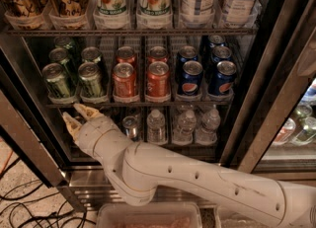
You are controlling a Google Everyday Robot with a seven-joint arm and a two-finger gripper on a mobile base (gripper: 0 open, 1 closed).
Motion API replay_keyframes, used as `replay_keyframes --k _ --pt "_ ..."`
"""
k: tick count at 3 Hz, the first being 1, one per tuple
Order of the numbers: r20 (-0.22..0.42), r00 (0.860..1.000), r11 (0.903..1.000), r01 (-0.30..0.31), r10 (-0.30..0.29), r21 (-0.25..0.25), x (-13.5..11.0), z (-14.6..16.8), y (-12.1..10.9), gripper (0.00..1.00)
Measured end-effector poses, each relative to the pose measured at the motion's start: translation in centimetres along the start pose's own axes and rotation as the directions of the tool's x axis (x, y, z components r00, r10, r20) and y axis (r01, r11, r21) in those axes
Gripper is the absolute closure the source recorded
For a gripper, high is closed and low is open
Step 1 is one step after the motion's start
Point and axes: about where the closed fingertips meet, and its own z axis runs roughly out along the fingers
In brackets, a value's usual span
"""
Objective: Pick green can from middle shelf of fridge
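Several green cans stand in two lanes at the left of the middle shelf [133,103]; the front two are the left one [57,81] and the right one [91,80]. Red-orange cans [124,80] and blue Pepsi cans [190,78] fill the lanes to the right. My gripper [75,115] is open, its two tan fingers spread just below the shelf's front edge, under the front green cans. It holds nothing. The white arm [197,182] reaches in from the lower right. The fridge [276,98] stands open.
Tall 7Up and tea cans [111,0] fill the rack above. Small water bottles [156,126] and a can stand on the rack behind my wrist. Cables lie on the floor at lower left [24,207]. A clear tray [148,217] sits at the bottom edge.
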Motion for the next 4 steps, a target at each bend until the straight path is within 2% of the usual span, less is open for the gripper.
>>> replay_keyframes --k 1,2,3,4 --pt "-0.003 1.000 0.9999 0.011 -0.011 -0.010 -0.1 0.4 0.1 0.37" --pt "-0.002 1.000 0.9996 0.022 -0.022 -0.018 -0.3 0.9 0.1 0.23" --pt "0.005 1.000 0.9993 0.029 -0.029 -0.023 -0.4 1.3 0.0 0.30" --pt "0.016 0.999 0.9987 0.035 -0.035 -0.037 -0.6 1.7 0.3 0.33"
